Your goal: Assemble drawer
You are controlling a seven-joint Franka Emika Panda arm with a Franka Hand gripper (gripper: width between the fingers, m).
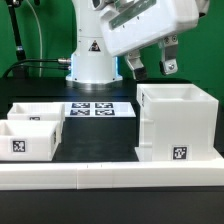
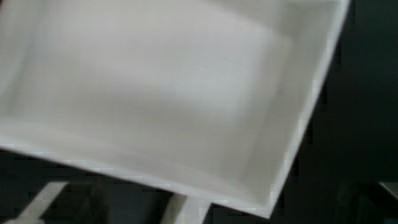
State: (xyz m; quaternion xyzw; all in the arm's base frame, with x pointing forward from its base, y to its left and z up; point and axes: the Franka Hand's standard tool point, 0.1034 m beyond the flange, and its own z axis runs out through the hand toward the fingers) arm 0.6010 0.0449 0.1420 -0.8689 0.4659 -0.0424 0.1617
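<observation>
On the exterior view's right, you have the casing point(image 1: 172, 128) standing upright on the black table point(image 1: 100, 137), open side up; its front face carries a square casing tag point(image 1: 180, 154) low down; it sits just behind the low white rail point(image 1: 110, 180) that edges the table.

On the exterior view's left, 2 trays sit close together, both open side up; the front tray point(image 1: 36, 142) is nearest the rail and shows a tray tag point(image 1: 17, 147) on its front wall; the rear tray point(image 1: 40, 110) lies just behind it; you cannot tell from this angle whether the 2 are touching; both are well apart from the casing, with bare table between.

Between trays and casing, further back, the marker board point(image 1: 100, 108) lies flat; the arm base point(image 1: 90, 58) stands behind it.

The gripper point(image 1: 152, 66) hangs in the air above the casing's rear left corner, clear of the rim; its 2 dark fingers point(image 1: 135, 66) are spread wide with nothing between them, so read the jaws as parted and empty.

In the wrist view, the casing point(image 2: 151, 95) fills most of the picture as a pale, blurred rectangle seen from above, skewed across the frame; you look into its hollow, with the far walls as lighter bands; dark table shows around it; 2 pale strips at the frame's edge are too blurred to name.
</observation>
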